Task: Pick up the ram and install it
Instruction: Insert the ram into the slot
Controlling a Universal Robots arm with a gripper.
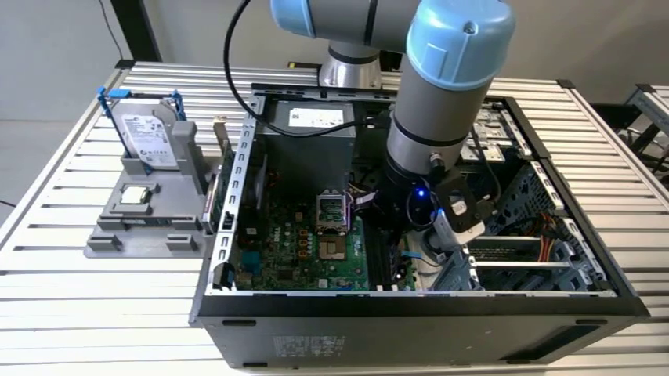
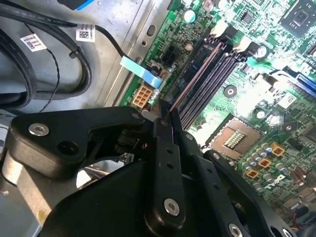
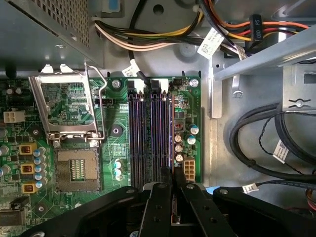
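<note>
The black claw [image 3: 173, 185] is clamped on the long, thin, dark ram stick [image 2: 190, 81], held edge-on between its fingers, long axis running away along the green motherboard's [image 3: 113, 148] memory slots [image 3: 148, 133].

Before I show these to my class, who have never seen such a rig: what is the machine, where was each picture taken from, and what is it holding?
The machine is a robot arm with jointed grey and blue segments. The exterior view comes from a camera off the arm and looks down on a slatted table holding an open computer case, into which the arm reaches. On the exterior view's left a grey holder carries a hard drive with blue handles and a small square processor chip. Both wrist views come from cameras riding on the arm. They show its black hand above the green motherboard. The hand is closed on the ram, a thin stick seen edge-on, lined up along the memory slots beside the empty processor socket. Whether it is fully seated, I cannot tell.
</note>
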